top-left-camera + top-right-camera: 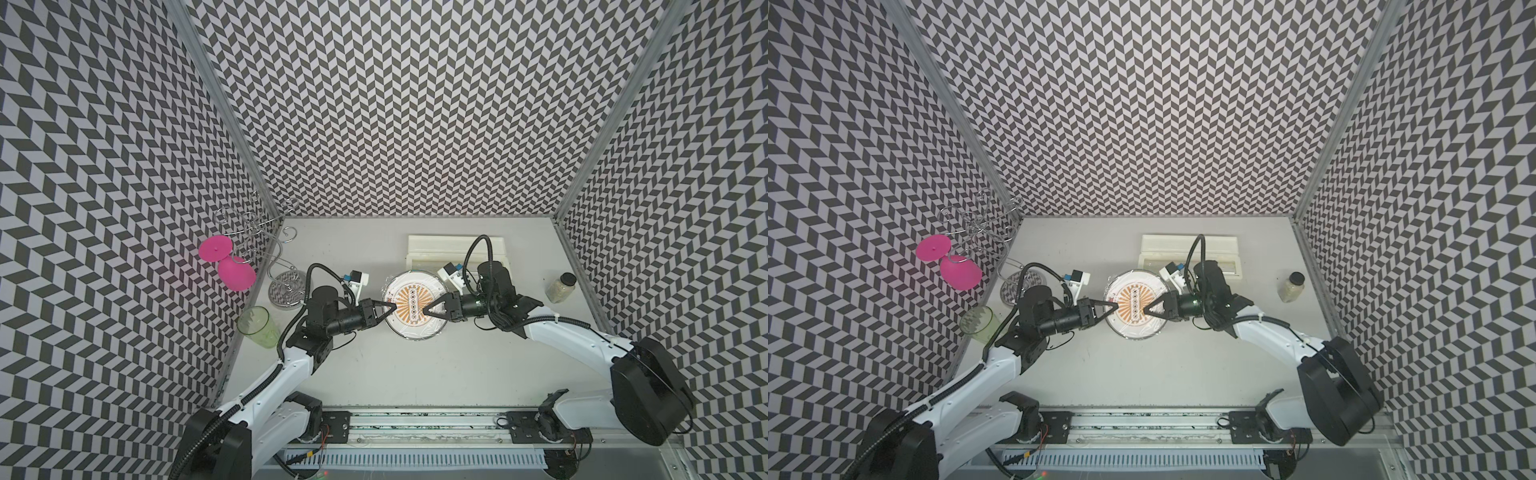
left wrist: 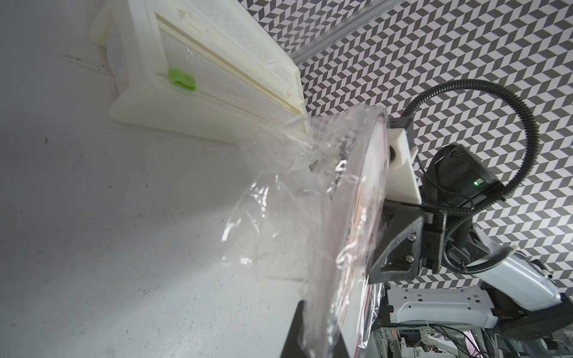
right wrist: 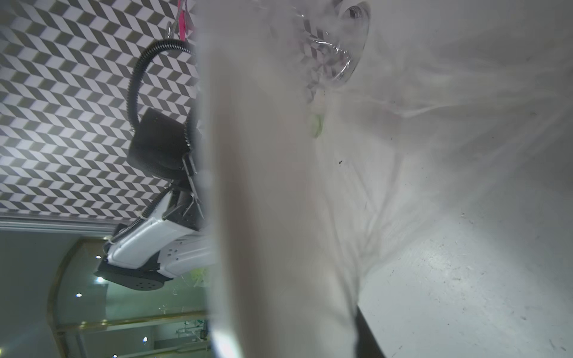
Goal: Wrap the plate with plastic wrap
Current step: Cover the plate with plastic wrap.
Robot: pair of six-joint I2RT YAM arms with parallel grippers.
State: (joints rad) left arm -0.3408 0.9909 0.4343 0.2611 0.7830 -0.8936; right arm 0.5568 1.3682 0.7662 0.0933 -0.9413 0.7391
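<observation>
We've got the plate (image 1: 415, 332) over the middle of the table (image 1: 415, 374), raised off the surface between both arms. The plastic wrap (image 2: 273, 217) is glossy across its face and bunched loose underneath. The left gripper (image 1: 392, 308) is clamped tight on the left rim. The right gripper (image 1: 426, 311) straddles the right rim, and we cannot tell whether it's pinched down. Just behind sits the cream dispenser box (image 1: 440, 247), with a jar (image 1: 561, 287) well off to the right

White arms (image 1: 561, 336), black ribbed cables (image 2: 477, 84)

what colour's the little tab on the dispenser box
Bright green tab on the cream-white dispenser box, best seen in the left wrist view.
</observation>
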